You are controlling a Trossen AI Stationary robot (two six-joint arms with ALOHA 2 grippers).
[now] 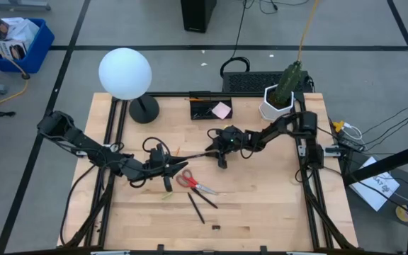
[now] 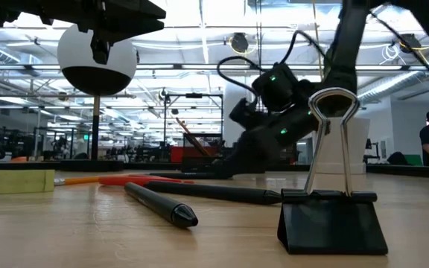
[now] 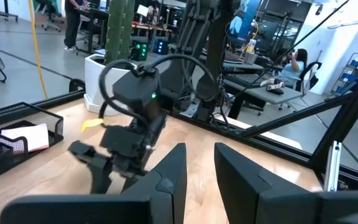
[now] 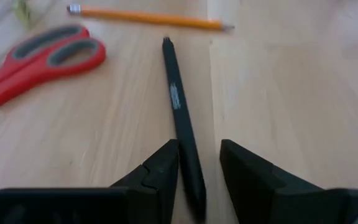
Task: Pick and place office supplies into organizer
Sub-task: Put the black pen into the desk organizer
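A black pen point(image 4: 178, 99) lies on the table, and its near end sits between the open fingers of my right gripper point(image 4: 199, 180). That gripper is low over the table's middle point(image 1: 217, 150). Beyond the pen lie an orange pencil point(image 4: 148, 18) and the red-handled scissors point(image 4: 42, 59). My left gripper point(image 3: 201, 168) is open and empty just left of the pen point(image 1: 174, 165), facing my right gripper. The black organizer point(image 1: 211, 108) stands at the far edge with a pink sticky pad point(image 1: 222, 110) in it.
Two more black pens point(image 1: 200, 203) and a black binder clip point(image 1: 216, 227) lie near the front edge. The clip stands large in the low view point(image 2: 330, 208). A lamp with a white globe point(image 1: 125, 73) and a white plant pot point(image 1: 276, 106) stand at the back.
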